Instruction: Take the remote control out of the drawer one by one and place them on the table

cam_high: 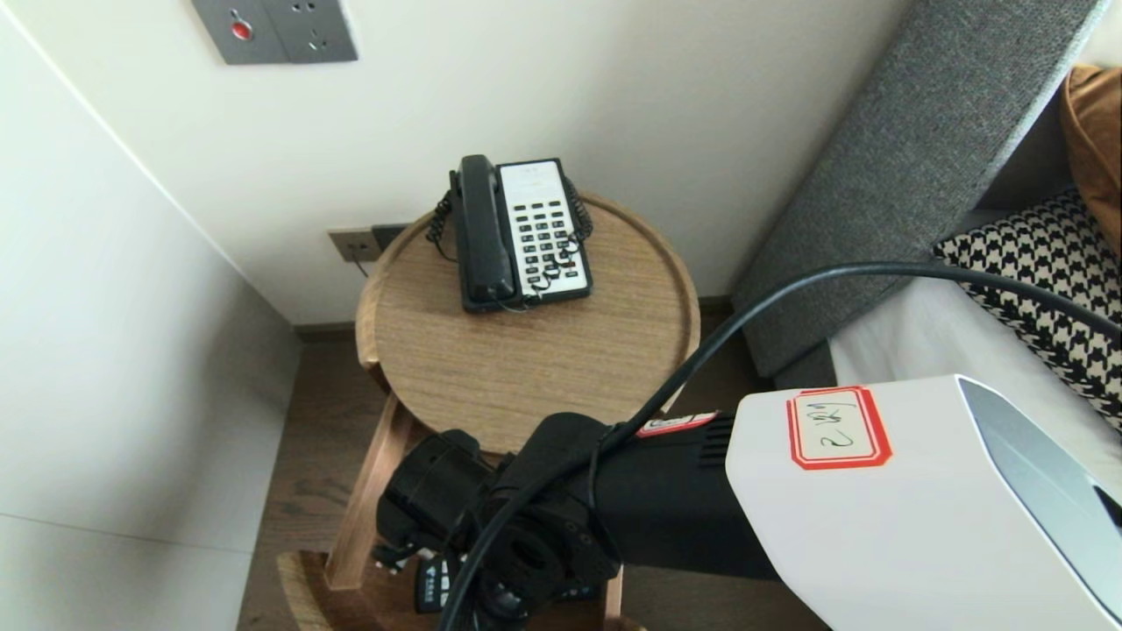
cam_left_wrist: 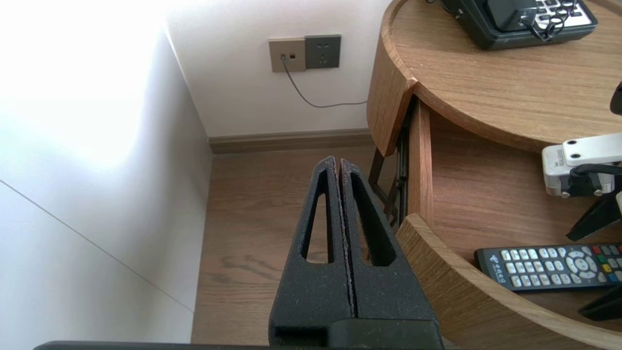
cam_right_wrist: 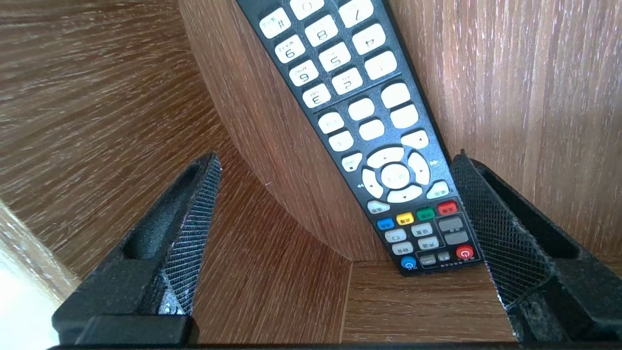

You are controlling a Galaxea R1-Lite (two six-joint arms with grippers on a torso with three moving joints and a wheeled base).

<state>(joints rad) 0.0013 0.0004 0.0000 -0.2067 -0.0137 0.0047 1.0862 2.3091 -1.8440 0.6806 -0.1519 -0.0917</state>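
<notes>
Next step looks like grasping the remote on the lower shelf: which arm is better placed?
Right. The right gripper is open, with one end of the remote between its fingers. The left gripper is shut, out over the floor beside the shelf, apart from the remote.

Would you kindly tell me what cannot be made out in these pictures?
- Right wrist view: remote runs past the picture edge; whether the open right gripper touches it is unclear.
- Head view: the right arm hides that gripper and most of the remote.
- Left wrist view, past the shut left gripper: telephone and remote cut off by edges.
</notes>
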